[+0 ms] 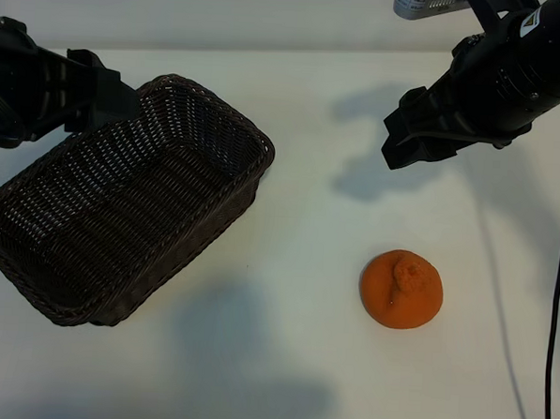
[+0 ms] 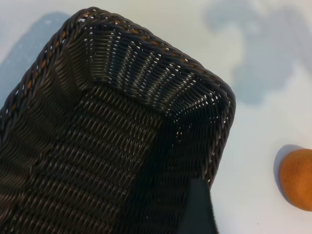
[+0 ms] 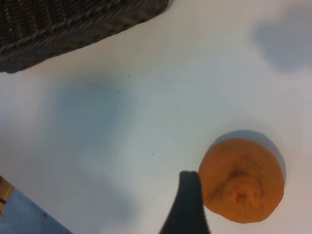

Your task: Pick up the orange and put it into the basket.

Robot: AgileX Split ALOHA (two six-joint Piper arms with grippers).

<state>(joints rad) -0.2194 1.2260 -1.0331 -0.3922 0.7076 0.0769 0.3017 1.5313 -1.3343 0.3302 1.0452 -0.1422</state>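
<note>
Orange (image 1: 402,288) in colour and nub-side up, the fruit lies on the white tabletop (image 1: 308,220), well apart from the dark wicker basket (image 1: 33,258), which holds nothing. Right claw (image 1: 410,141) hangs above the table beyond the orange, fingers spread wide and gripping nothing. Left claw (image 1: 112,93) sits by the basket's far rim, seemingly open too, though mostly hidden.

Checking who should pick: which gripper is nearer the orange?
Right. The right gripper hangs open above the orange; the left gripper is across the table, over the basket.
</note>
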